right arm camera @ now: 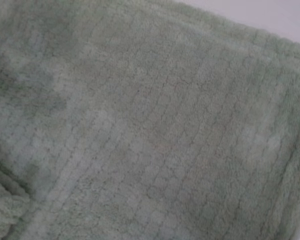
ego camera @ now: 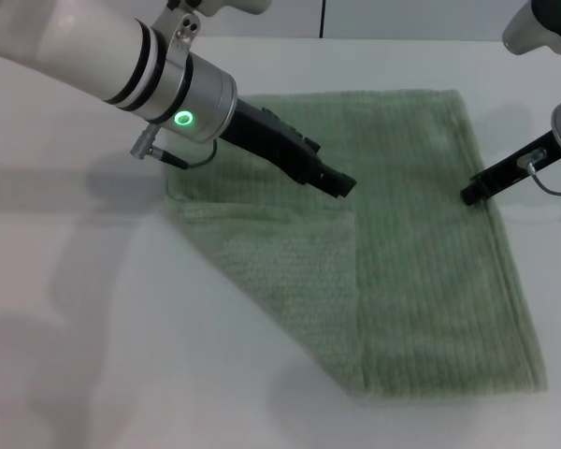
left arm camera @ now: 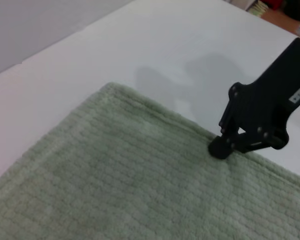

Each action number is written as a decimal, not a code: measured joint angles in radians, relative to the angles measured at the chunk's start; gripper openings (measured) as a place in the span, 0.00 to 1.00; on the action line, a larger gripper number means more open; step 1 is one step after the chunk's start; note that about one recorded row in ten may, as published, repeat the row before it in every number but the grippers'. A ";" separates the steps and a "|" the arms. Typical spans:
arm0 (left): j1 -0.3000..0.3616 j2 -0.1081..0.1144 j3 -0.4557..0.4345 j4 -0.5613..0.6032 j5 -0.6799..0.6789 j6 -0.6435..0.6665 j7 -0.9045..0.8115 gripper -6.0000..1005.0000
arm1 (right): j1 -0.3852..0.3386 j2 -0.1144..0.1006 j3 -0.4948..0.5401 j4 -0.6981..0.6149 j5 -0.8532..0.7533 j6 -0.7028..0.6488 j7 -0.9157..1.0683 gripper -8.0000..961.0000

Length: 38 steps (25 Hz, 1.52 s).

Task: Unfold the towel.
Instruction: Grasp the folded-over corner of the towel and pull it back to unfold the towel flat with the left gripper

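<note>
The pale green towel lies flat on the white table, with its near-left part folded over into a triangular flap. My left gripper hangs over the middle of the towel, just behind the flap's inner corner. My right gripper is shut, its tip resting on the towel's right hemmed edge. It also shows in the left wrist view, touching the hem, with no cloth lifted. The towel fills the near part of that view. The right wrist view shows the towel up close and a bit of the white table.
The white table surrounds the towel on all sides. A grey cable hangs from the left wrist, and a cable loop hangs from the right wrist beside the towel's right edge.
</note>
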<state>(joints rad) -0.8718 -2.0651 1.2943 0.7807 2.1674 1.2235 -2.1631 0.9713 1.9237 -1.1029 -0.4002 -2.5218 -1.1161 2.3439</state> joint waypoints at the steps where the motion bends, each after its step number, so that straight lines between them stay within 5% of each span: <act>1: -0.001 0.000 0.003 0.000 0.000 0.000 -0.001 0.80 | 0.000 0.000 0.000 0.000 0.000 0.000 0.000 0.01; 38: -0.080 -0.013 0.292 -0.120 -0.113 -0.124 -0.043 0.80 | 0.012 0.001 0.000 0.005 -0.009 0.002 0.000 0.01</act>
<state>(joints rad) -0.9522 -2.0785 1.5861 0.6610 2.0540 1.0996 -2.2064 0.9834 1.9243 -1.1029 -0.3956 -2.5312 -1.1137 2.3441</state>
